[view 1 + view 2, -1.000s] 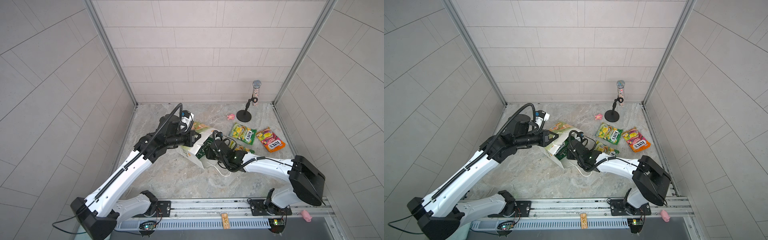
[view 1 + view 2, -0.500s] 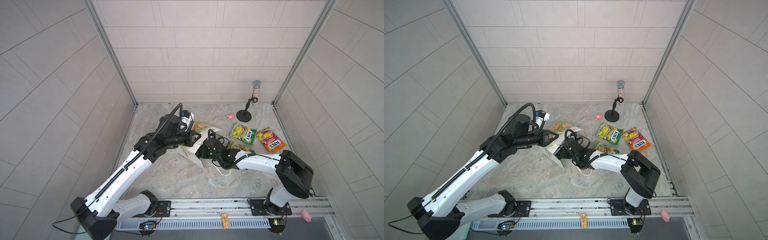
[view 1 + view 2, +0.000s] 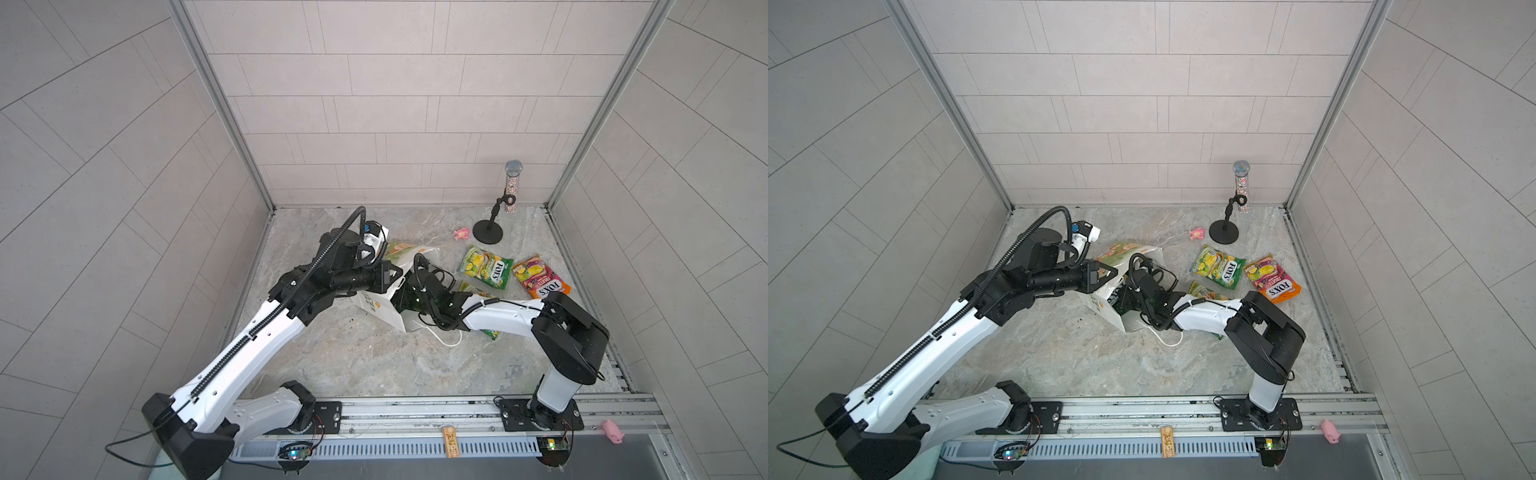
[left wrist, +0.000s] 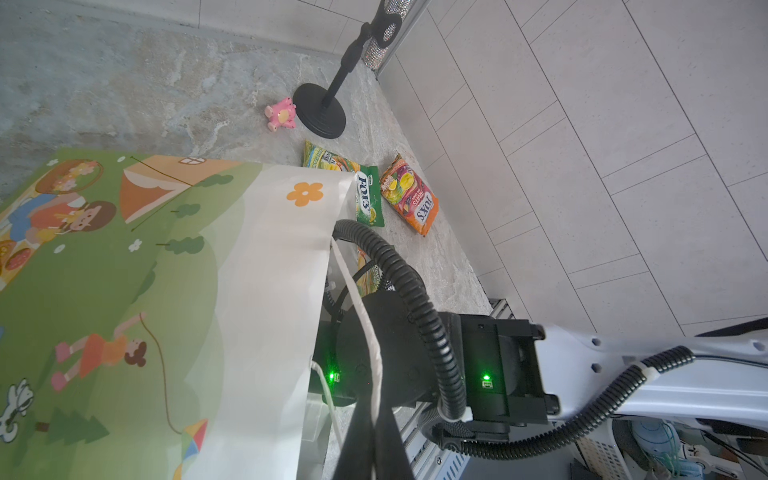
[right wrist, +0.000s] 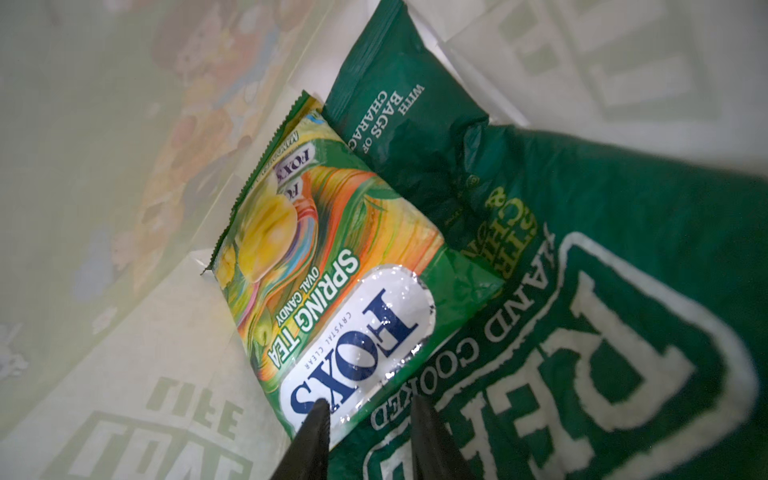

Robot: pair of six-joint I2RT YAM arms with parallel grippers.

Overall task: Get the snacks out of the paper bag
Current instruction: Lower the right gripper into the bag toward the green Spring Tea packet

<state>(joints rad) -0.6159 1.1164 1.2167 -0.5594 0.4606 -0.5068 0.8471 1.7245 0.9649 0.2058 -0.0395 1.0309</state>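
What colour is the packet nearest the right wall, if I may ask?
The packet is orange-red with a white label; clearest in a top view.

Top views overhead, same scene; right wrist close inside paper bag [image 5: 124, 332].

Likely lab test cell: tiled wall panels [image 3: 395, 104], aluminium corner posts [image 3: 221, 104], arms [image 3: 266, 332] bolted to rail [image 3: 415, 409].

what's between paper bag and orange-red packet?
A yellow-green FOX'S packet, lying flat between paper bag and orange-red packet; a second packet pokes out beneath the right arm. Both top views show it.
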